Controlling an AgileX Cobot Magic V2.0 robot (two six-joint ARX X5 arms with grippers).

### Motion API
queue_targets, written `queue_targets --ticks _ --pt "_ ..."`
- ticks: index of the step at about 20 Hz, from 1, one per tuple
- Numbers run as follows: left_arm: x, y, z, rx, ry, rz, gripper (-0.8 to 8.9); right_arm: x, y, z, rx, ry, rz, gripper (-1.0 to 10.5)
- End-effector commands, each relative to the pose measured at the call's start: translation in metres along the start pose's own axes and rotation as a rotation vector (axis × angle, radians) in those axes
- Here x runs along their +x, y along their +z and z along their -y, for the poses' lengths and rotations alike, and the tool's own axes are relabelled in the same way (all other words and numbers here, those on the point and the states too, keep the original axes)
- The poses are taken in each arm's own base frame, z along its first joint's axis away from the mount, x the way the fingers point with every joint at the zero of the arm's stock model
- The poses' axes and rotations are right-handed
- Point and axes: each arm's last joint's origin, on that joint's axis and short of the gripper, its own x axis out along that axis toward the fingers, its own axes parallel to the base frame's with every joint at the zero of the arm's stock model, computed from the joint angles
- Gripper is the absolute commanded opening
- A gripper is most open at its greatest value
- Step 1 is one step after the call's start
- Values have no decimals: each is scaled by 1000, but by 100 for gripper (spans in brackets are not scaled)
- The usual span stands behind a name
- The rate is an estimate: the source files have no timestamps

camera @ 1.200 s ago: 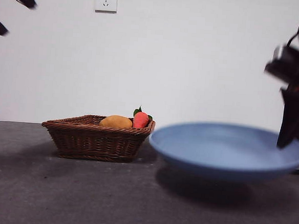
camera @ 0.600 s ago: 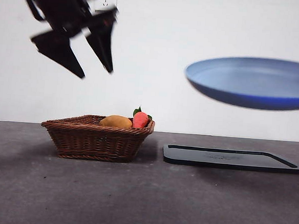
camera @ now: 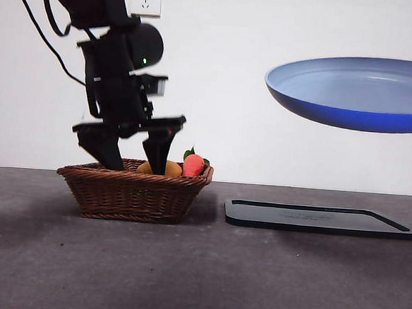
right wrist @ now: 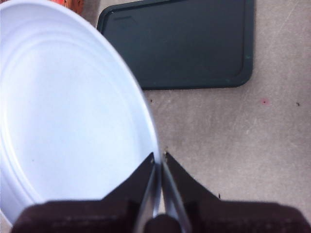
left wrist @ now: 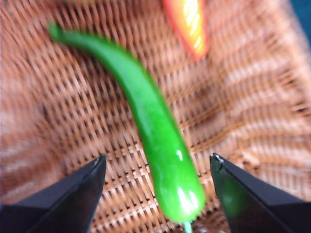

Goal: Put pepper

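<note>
only the left wrist view shows the glossy dark green pepper [left wrist: 155,141]; in the front view it is hidden below the rim of the brown woven wicker basket [camera: 133,190]. it is smooth, long and slightly curved, with a thin stem at one end and a rounded shiny end at the other, and it lies on the basket floor between the tips of the left gripper [left wrist: 158,167], whose jaws stand wide apart and clear of it. a red-orange item [left wrist: 189,24] lies beyond it, cut off by the frame edge.

the front view shows that gripper [camera: 128,152] with both tips dipped inside the basket, a rounded yellow-orange fruit [camera: 169,169] and the red-orange item with green leaves [camera: 194,163] at its 3 o'clock.

the right gripper [right wrist: 159,160] is clamped on the rim of the round blue plate [right wrist: 58,121]. in the front view the plate [camera: 352,94] hangs in the air, cut off at the right edge, at 12 o'clock from the flat black tray [camera: 322,219] on the grey table [camera: 197,274]; the gripper itself is out of that frame. the left wrist picture is blurred.
</note>
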Motion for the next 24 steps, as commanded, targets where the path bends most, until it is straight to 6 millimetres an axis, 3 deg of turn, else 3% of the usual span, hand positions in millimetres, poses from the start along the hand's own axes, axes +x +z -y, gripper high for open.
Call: queue_targets --ticks 1,5,8,17,24 --pt "12 2 5 5 -1 -11 374 -1 4 -1 4 9 15 3" --pt "15 1 12 21 18 -6 363 -1 4 -1 0 9 15 3" --pt "15 0 14 26 14 -17 267 -1 4 -1 -3 9 14 3" --pt "15 -4 14 -1 17 -52 241 -1 4 -1 -4 10 15 3" --pt "15 -7 14 -26 14 -85 119 -1 4 -2 -4 30 14 3"
